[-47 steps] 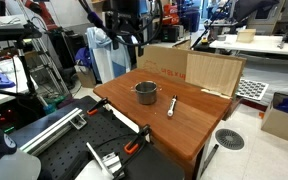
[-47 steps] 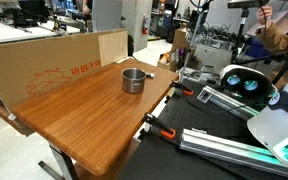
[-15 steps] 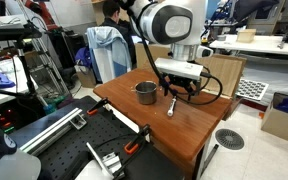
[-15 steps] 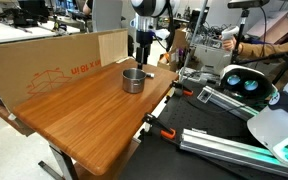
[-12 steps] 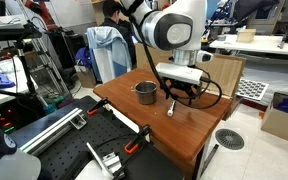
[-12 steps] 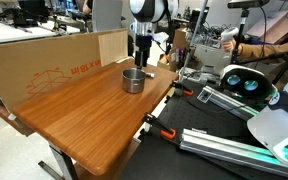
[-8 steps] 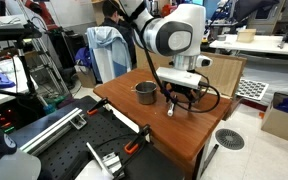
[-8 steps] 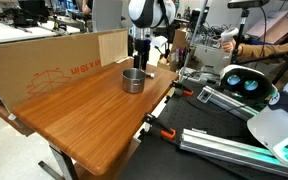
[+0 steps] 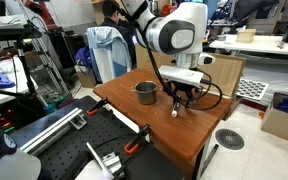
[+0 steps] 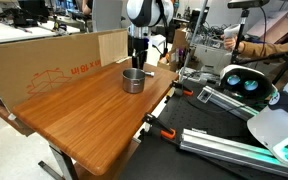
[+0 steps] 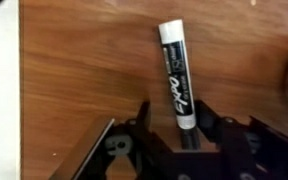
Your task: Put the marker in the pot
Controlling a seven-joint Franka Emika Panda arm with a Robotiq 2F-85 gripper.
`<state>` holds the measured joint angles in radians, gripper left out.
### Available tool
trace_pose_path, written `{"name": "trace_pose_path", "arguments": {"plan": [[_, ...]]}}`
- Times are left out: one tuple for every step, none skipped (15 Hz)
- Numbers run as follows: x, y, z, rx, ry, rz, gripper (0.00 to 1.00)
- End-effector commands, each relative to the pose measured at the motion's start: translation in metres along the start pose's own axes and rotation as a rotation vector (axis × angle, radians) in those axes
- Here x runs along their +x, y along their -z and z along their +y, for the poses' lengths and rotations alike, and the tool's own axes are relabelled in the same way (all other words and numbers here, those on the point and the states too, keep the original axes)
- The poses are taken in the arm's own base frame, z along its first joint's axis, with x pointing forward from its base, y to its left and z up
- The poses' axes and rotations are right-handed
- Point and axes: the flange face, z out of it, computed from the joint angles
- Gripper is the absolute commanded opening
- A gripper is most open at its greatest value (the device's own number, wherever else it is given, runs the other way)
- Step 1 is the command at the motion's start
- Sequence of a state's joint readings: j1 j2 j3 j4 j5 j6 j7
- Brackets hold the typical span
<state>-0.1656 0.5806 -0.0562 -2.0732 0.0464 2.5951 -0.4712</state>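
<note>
The marker [image 11: 177, 75], whitish with a black cap, lies flat on the wooden table [image 9: 189, 135]. In the wrist view its dark end sits between my gripper's [image 11: 174, 108] two black fingers, which stand close on either side; whether they press on it is unclear. In an exterior view my gripper [image 9: 177, 100] is down at the tabletop over the marker [image 9: 174, 110], just beside the grey metal pot [image 9: 146, 92]. The pot [image 10: 133, 80] stands upright with nothing visible inside, and my gripper [image 10: 137, 62] hangs just behind it, partly hiding the marker.
A big cardboard box [image 10: 44, 60] runs along the table's far side, also cardboard [image 9: 214, 70]. Orange-handled clamps [image 9: 134, 147] grip the table edge. Metal rails and equipment [image 10: 234, 140] lie beyond that edge.
The arm has come down from above the pot's side onto the marker, and the jaws have narrowed round its dark end. The marker has shifted slightly; the pot has not moved.
</note>
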Motion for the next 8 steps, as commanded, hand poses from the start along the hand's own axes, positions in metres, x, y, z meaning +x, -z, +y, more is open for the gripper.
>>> {"name": "trace_pose_path", "arguments": {"plan": [[0.003, 0.005, -0.001, -0.017, 0.011, 0.027, 0.21], [0.003, 0.008, -0.001, -0.018, 0.011, 0.032, 0.14], [0.003, 0.01, 0.0, -0.017, 0.009, 0.036, 0.06], [0.003, 0.012, -0.001, -0.018, 0.009, 0.042, 0.0], [0.003, 0.014, -0.001, -0.013, 0.01, 0.049, 0.03], [0.004, 0.016, -0.003, -0.014, 0.013, 0.053, 0.05], [0.004, 0.019, -0.004, -0.018, 0.017, 0.059, 0.05], [0.004, 0.023, -0.006, -0.016, 0.019, 0.068, 0.05]]}}
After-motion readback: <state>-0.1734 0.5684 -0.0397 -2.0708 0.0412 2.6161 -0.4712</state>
